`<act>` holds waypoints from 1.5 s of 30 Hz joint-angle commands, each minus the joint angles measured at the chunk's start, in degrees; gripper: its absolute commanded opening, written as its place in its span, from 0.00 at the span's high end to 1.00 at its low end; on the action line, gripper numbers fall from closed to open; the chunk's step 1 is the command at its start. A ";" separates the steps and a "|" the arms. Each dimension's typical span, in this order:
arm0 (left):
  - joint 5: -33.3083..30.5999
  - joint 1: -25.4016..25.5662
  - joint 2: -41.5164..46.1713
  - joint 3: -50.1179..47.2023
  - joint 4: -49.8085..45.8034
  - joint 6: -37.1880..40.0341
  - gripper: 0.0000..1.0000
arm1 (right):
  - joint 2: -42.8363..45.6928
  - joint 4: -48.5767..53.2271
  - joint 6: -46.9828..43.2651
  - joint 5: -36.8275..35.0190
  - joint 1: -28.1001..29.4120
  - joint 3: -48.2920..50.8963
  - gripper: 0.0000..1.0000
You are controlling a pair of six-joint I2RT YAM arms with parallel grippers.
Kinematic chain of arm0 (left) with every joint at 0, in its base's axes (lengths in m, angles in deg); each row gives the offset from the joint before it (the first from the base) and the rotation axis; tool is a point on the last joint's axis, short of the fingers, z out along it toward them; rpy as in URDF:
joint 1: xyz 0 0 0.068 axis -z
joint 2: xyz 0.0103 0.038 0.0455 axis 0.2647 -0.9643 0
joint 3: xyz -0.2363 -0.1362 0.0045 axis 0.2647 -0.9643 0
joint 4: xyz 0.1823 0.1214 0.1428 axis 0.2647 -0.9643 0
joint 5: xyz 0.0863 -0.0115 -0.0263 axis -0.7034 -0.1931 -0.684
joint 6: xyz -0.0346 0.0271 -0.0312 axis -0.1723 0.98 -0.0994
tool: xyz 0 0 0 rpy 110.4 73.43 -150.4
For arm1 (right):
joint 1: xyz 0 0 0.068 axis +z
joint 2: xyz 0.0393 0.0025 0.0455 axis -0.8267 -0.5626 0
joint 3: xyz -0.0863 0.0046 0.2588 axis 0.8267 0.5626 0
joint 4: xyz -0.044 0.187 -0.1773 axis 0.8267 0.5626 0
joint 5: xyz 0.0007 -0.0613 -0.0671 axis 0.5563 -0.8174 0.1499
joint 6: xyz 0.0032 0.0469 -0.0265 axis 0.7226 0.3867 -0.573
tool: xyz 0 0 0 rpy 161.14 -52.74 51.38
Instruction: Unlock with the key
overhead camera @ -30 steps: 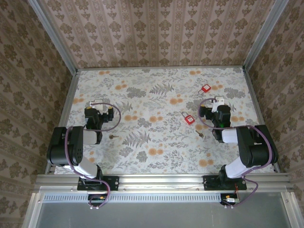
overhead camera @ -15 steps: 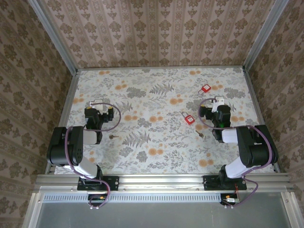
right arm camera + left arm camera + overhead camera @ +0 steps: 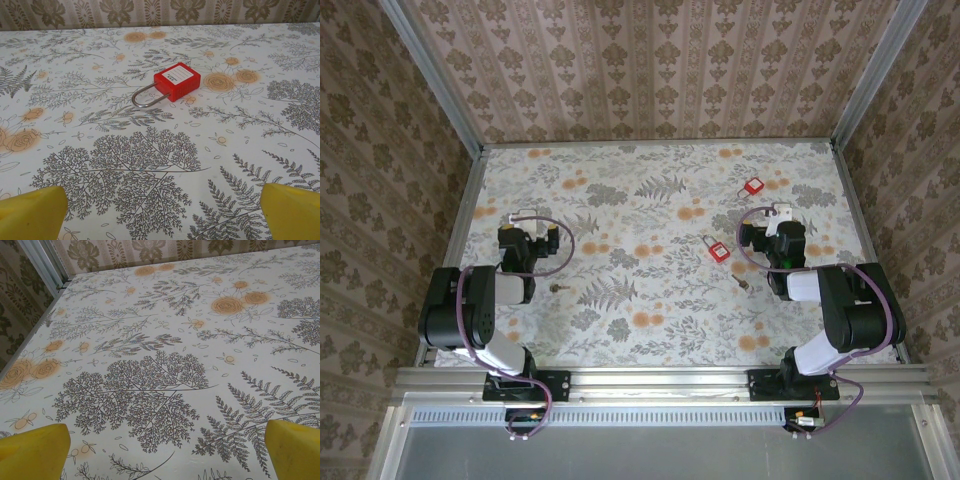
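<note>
Nothing has shifted since a second ago: both arms and every item lie where they were. At the left, the left gripper (image 3: 525,225) (image 3: 161,455) sits low over the flowered table (image 3: 650,200). Its yellow fingertips (image 3: 32,452) are spread wide apart, with patterned tabletop between them and nothing gripped. A small key (image 3: 558,288) lies flat behind those fingers, back toward the arm's base and a little to their right, clear of them. Further right, a red padlock (image 3: 718,250) lies on the table to the left of the right fingers and slightly behind them, well apart from the left ones. A second key (image 3: 742,283) lies near that padlock, further behind the right fingers and also to their left. A second red padlock (image 3: 753,187) (image 3: 176,81) lies flat ahead of the right fingers, roughly in line with the gap between them. Its steel shackle (image 3: 144,97) curves out to the left in the right wrist view. The right gripper (image 3: 770,222) (image 3: 162,212) also has its yellow fingers (image 3: 292,212) standing wide apart, touching neither padlock nor key.
</note>
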 commanded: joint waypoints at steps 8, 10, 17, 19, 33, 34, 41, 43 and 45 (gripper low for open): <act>0.15 0.31 0.65 0.77 0.62 0.83 0.00 | 0.91 0.15 -0.04 0.68 -0.12 -0.50 0.00; 0.15 0.24 0.66 0.72 0.62 0.77 0.00 | 0.91 0.15 0.01 0.63 -0.12 -0.46 0.00; -0.02 -0.46 0.65 0.98 0.07 -0.04 0.00 | 0.82 0.26 0.00 0.68 -0.12 -0.61 0.00; -0.03 -0.38 0.65 0.99 0.04 0.03 0.00 | 0.90 0.26 -0.04 0.60 -0.12 -0.56 0.00; -12.16 3.45 23.04 9.78 -28.13 -8.16 0.00 | 12.25 64.05 15.37 -17.24 5.97 -40.16 0.00; -13.49 3.51 25.19 11.95 -32.78 -13.45 0.00 | 11.48 68.64 19.08 -15.91 5.33 -43.98 0.00; -8.13 -3.45 37.35 9.76 -52.50 -52.57 0.00 | 3.33 76.60 29.17 -4.73 -0.36 -52.79 0.00; 1.57 -8.54 39.31 4.59 -44.02 -52.34 0.00 | -2.11 82.92 25.83 -3.79 -0.47 -58.06 0.00; 5.85 -10.76 39.87 4.52 -44.85 -51.08 0.00 | -8.13 86.84 23.35 -4.30 -0.47 -63.28 0.05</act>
